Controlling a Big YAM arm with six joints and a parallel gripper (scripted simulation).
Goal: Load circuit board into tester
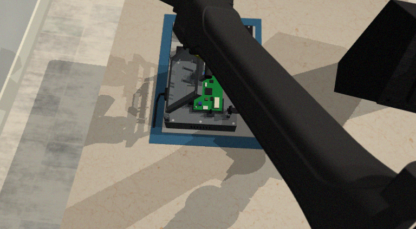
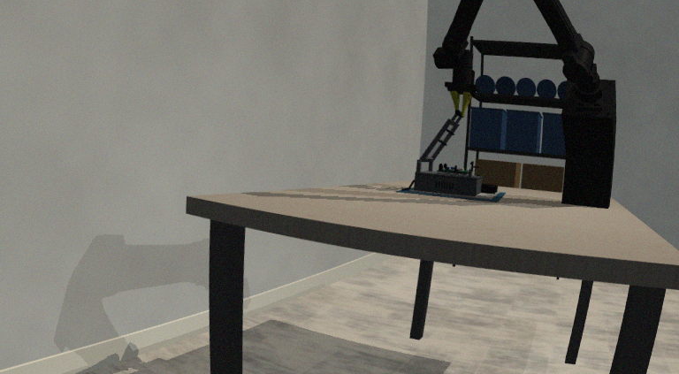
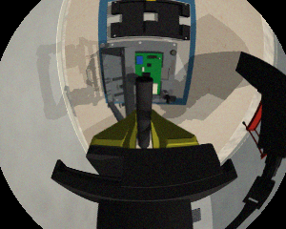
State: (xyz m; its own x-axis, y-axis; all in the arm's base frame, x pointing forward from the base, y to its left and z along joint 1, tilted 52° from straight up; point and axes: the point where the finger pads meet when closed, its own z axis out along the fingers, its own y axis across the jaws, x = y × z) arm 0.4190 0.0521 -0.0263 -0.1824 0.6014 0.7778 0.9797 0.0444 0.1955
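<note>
The green circuit board [image 1: 211,95] [image 3: 150,67] lies in the dark grey tester [image 1: 199,125] [image 2: 447,183], with its white connector toward the near end. The tester's lid [image 1: 182,82] [image 2: 440,140] [image 3: 114,79] is raised and leans over the tester at a slant, covering part of the board. My gripper [image 2: 461,107] [image 3: 143,129] is shut on the lid's black handle [image 3: 143,95] at the lid's upper edge, high above the tester. In the top view my arm hides the gripper. The black tray [image 3: 146,19] [image 1: 249,30] lies beyond the tester, and both of its pockets look empty.
Tester and tray stand on a blue mat [image 1: 162,60] [image 3: 103,19] [image 2: 492,198]. A black cable [image 1: 156,106] loops at the tester's left side. The arm's black base block [image 1: 377,67] [image 2: 585,144] stands to the right. A shelf with blue bins [image 2: 515,129] is behind the table.
</note>
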